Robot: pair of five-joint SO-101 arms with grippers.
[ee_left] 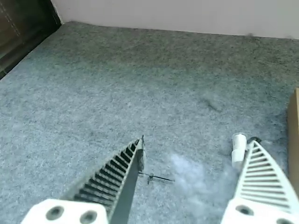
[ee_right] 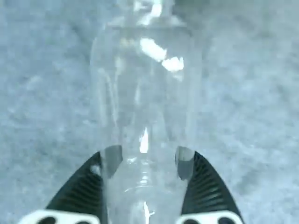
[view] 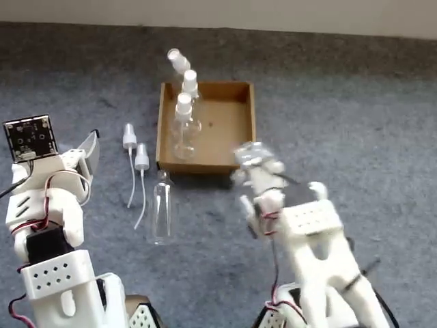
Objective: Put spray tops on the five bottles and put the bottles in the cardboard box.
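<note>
The right jaws clamp a clear bottle [ee_right: 145,93] near the cardboard box [view: 229,126], neck outward, likely for capping. The left jaws gape beside a loose spray top [ee_left: 238,147], probably its next pickup.

**Desk:** What does the right wrist view lose?

**Photographer:** The clear bottle [ee_right: 145,93] between the right gripper's [ee_right: 144,156] jaws is cut off at both ends by the picture's edges. Its neck is a bright blur, so whether it is capped or bare cannot be told.

**Desk:** And from above?

**Photographer:** At the cardboard box's [view: 162,123] near right corner, gripper and bottle smear together.

**Desk:** Left wrist?

**Photographer:** The box is a brown sliver cut by the frame edge. Near it, a spray top [ee_left: 238,148] sits half hidden behind the left gripper's [ee_left: 198,141] finger [ee_left: 261,172].

**Desk:** Anything else?

**Photographer:** At the box's far left corner is a blurred capped bottle [view: 179,61]. Whether it rests on the wall cannot be told.
</note>
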